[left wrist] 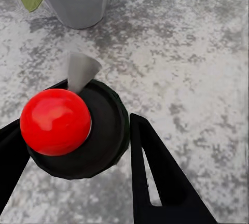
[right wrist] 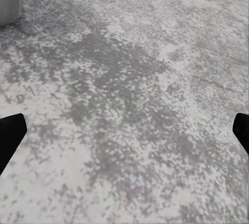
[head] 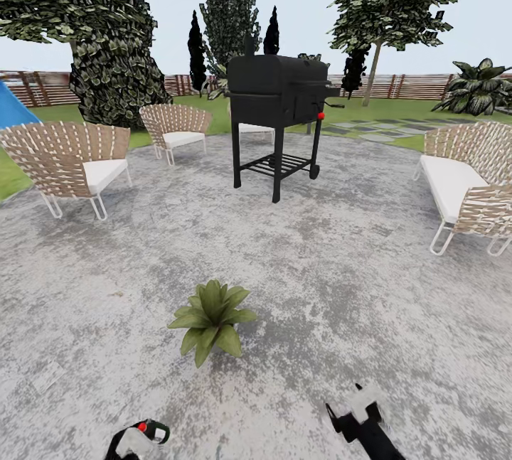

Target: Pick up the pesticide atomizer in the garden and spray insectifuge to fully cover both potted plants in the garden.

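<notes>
A potted plant (head: pixel 212 318), a low rosette of pointed green leaves, stands on the grey mottled patio (head: pixel 299 261) just ahead of me. In the left wrist view its grey pot (left wrist: pixel 77 3) and leaves sit close beyond the atomizer. The pesticide atomizer (left wrist: pixel 78 130), with a black round cap, red ball top and grey nozzle, sits between the fingers of my left gripper (left wrist: pixel 72 146), which is shut on it. That atomizer also shows at the head view's lower edge (head: pixel 146 433). My right gripper (right wrist: pixel 124 136) is open over bare patio, its arm at the lower right (head: pixel 363 421).
A black barbecue grill (head: pixel 279 115) stands mid-patio. Woven chairs sit to the left (head: pixel 71 165) and back left (head: pixel 174 129), a woven sofa (head: pixel 469 190) to the right. Lawn, stepping stones (head: pixel 377 129), wooden fence (head: pixel 43 87) and trees lie beyond.
</notes>
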Available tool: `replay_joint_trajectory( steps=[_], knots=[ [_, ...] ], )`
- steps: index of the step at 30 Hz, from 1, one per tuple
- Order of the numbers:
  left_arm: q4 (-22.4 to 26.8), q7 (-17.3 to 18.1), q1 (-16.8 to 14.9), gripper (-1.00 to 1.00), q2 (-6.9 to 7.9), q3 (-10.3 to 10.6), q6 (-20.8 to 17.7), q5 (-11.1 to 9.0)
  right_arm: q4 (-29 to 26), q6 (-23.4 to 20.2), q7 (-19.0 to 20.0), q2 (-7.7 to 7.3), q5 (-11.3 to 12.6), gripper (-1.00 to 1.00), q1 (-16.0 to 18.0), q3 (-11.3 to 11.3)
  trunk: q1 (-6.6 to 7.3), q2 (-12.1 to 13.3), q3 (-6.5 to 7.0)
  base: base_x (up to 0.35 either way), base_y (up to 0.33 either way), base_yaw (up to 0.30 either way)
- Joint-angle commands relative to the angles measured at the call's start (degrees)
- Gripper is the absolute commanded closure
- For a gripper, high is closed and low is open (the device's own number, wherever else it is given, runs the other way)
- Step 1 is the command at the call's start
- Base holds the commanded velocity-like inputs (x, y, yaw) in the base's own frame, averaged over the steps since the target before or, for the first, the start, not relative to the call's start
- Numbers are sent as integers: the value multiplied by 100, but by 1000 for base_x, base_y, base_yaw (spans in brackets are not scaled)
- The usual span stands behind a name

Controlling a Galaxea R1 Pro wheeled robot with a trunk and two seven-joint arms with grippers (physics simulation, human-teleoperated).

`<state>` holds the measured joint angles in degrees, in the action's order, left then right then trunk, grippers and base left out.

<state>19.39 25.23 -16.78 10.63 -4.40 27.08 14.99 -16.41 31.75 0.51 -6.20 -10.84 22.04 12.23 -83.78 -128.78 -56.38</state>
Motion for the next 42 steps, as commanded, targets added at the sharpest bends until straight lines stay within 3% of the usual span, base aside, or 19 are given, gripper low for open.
replay_joint_trajectory(
  steps=[1, 2, 4, 5, 6, 7, 8, 9, 21, 22, 23, 25, 28, 31, 37, 42],
  knots=[
    [0, 295, -133, 100, 61, -35, -122, 196, -138, -92, 14, -2, -272, -100, 2, 13, 1, -2, -6, 0, 0, 0],
    [5, 743, -348, 100, 122, -30, -412, 425, -372, -247, 122, -3, -686, -100, 6, 37, 1, -2, -6, 0, 0, 0],
    [14, 1268, -622, 100, 162, -27, -744, 804, -665, -424, 497, -1, -1170, -100, 9, 51, 1, -2, -6, 0, 0, 0],
    [17, 1665, -895, 100, 176, -26, -919, 1269, -932, -582, 1075, -1, -1484, -100, 7, 56, 1, -2, -6, 0, 0, 0],
    [18, 1815, -1008, 100, 176, -29, -967, 1500, -1049, -654, 1355, -2, -1569, -100, 7, 58, 1, -2, -6, 0, 0, 0],
    [19, 1879, -1058, 100, 174, -30, -985, 1611, -1102, -683, 1480, -2, -1599, -100, 6, 58, 1, -2, -6, 0, 0, 0],
    [21, 2112, -1269, 100, 136, -33, -1115, 2158, -1294, -772, 1971, -4, -1688, -100, 5, 58, 1, -2, -6, 0, 0, 0],
    [21, 2146, -1303, 100, 122, -33, -1175, 2263, -1320, -783, 2041, -4, -1700, -100, 5, 59, 1, -2, -6, 0, 0, 0],
    [30, 2236, -1362, 100, 75, -26, -1388, 2817, -1382, -814, 2171, 61, -1751, -100, 10, 78, 1, -2, -6, 0, 0, 0],
    [30, 2238, -1362, 100, 66, -26, -1388, 2873, -1408, -816, 2175, 89, -1759, 100, 10, 81, 1, -2, -6, 0, 0, 0],
    [30, 2245, -1365, 100, 26, -26, -1386, 3005, -1457, -817, 2185, 208, -1790, 100, 11, 88, 1, -2, -6, 0, 0, 0],
    [30, 2247, -1367, 100, -4, -24, -1383, 3080, -1474, -819, 2373, 302, -1814, 100, 11, 92, 1, -2, -6, 0, 0, 0],
    [30, 2249, -1365, 100, -32, -25, -1381, 3232, -1555, -827, 3120, 454, -1835, 100, 16, 93, 1, -2, -6, 0, 0, 0],
    [30, 2249, -1364, 100, -87, -25, -1378, 3375, -1709, -963, 3519, 522, -1836, 100, 18, 93, 1, -2, -6, 0, 0, 0],
    [30, 2251, -1363, 100, -357, -24, -1351, 3759, -1876, -1239, 3683, 766, -1910, 100, 28, 95, 1, -2, -6, 0, 0, 0],
    [39, 2249, -1370, 100, -643, -17, -1332, 3998, -1899, -1265, 3693, 1058, -2347, 100, 49, 95, 1, -2, -6, 0, 0, 0]
  ],
)
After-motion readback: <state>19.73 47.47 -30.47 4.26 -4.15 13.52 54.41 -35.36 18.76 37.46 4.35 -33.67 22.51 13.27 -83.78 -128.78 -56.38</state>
